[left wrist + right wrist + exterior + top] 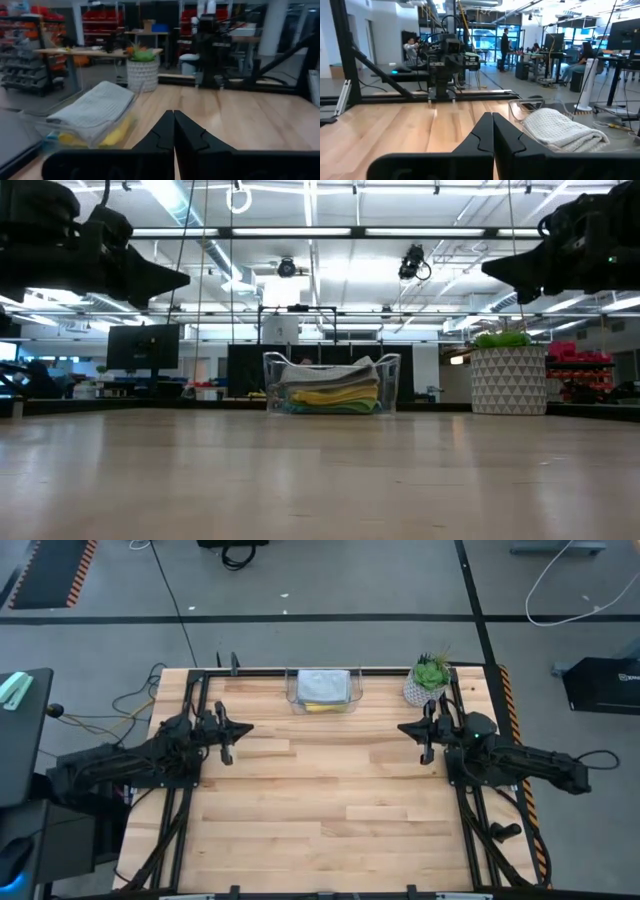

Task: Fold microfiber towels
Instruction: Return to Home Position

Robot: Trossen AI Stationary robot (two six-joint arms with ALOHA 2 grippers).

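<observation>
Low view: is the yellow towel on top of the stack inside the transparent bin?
No, the grey towel lies on top in the transparent bin, and the yellow towel sits below it.

Wood table point(330, 810), black frame point(380, 670) round its edge. Clear bin point(292, 690) at the far edge, middle. Potted plant point(431, 672) at far right corner, apart from the bin (white patterned pot point(508, 380), green spiky leaves). Grey floor beyond: white cable point(545, 575) looping on the right, black cable point(175, 600) running toward the table's far left corner, striped mat point(50, 575) far left. Room behind: monitor point(143, 347), strip lights point(330, 232) overhead, shelves point(100, 22) with red boxes, one person point(505, 42) standing, a second person point(584, 55) seated at desks.
</observation>
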